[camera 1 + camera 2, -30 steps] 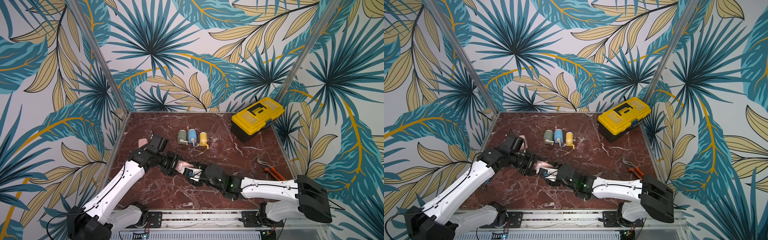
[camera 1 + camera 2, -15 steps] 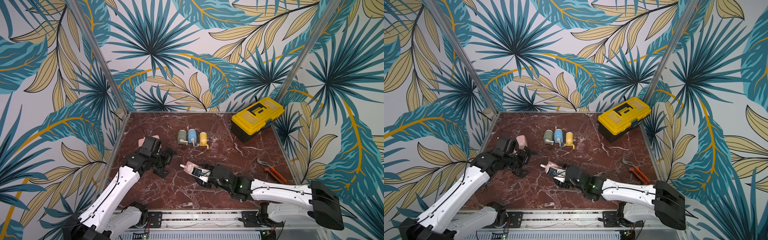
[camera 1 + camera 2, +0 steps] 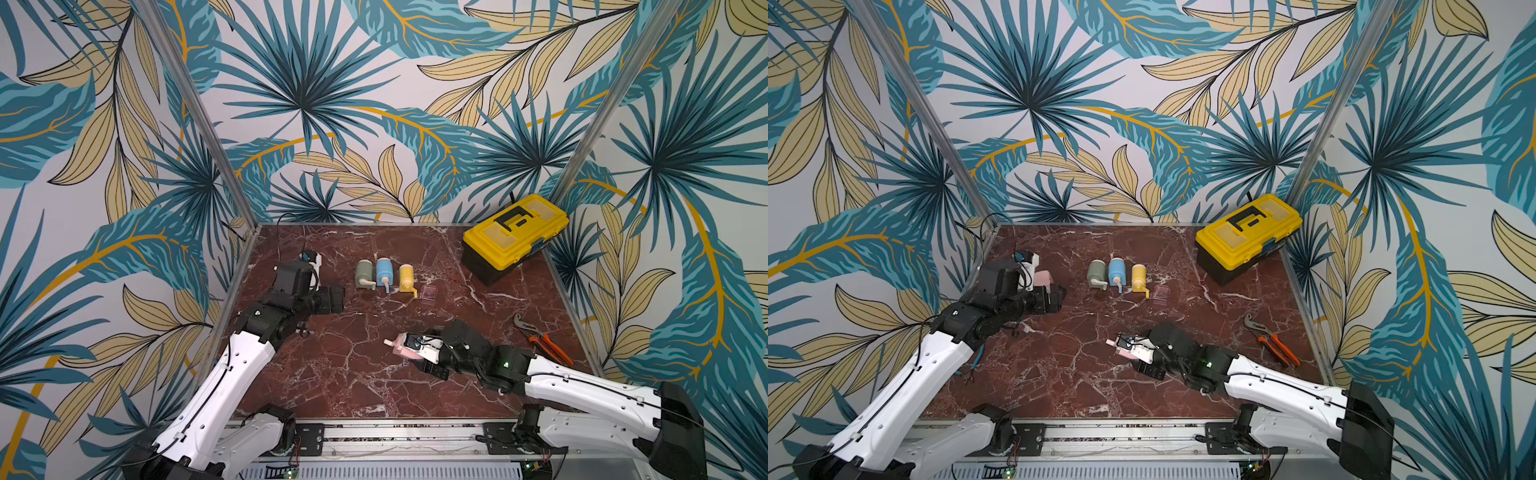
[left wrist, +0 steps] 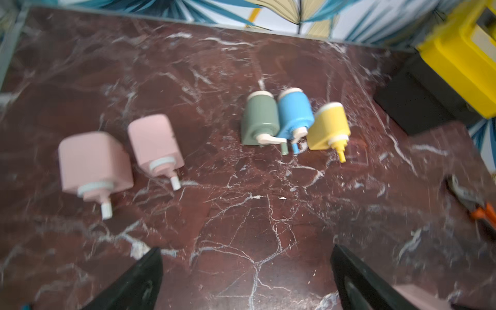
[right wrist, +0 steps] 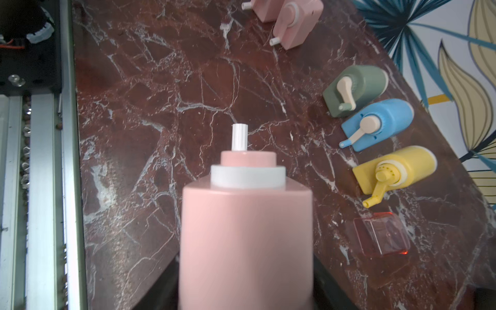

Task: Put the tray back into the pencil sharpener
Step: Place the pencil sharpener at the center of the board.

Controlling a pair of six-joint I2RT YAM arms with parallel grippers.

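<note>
Tray (image 3: 429, 291), the small clear reddish one, lies flat and loose on the desk (image 3: 374, 386), just right of the yellow sharpener (image 3: 406, 277) and near its crank tip. That sharpener ends a row with the green sharpener (image 3: 365, 273) and blue sharpener (image 3: 385, 272). The tray is not in any sharpener yet. My right gripper (image 5: 245, 291) is partly closed around the pink sharpener (image 5: 245, 228), jaws on its two sides, near the centre-right of the desk; it is lifted off the desk. Its long axis runs left-right in both top views, white crank stub pointing left. From that gripper the tray lies farther back and a little right, near but apart. My left gripper (image 4: 245, 257) is wide open and holds nothing. It hovers at the far left, with a spare pink sharpener (image 4: 94, 163) and its twin (image 4: 155, 146) close by. From it the tray is off to the right at about the same depth, past the cranks of the row. The right arm is nearer the tray but busy, so I judge the free left one should fetch it. The tray looks near-square from above, so its long axis is unclear. I can't see which face of the pink sharpener carries the slot.
</note>
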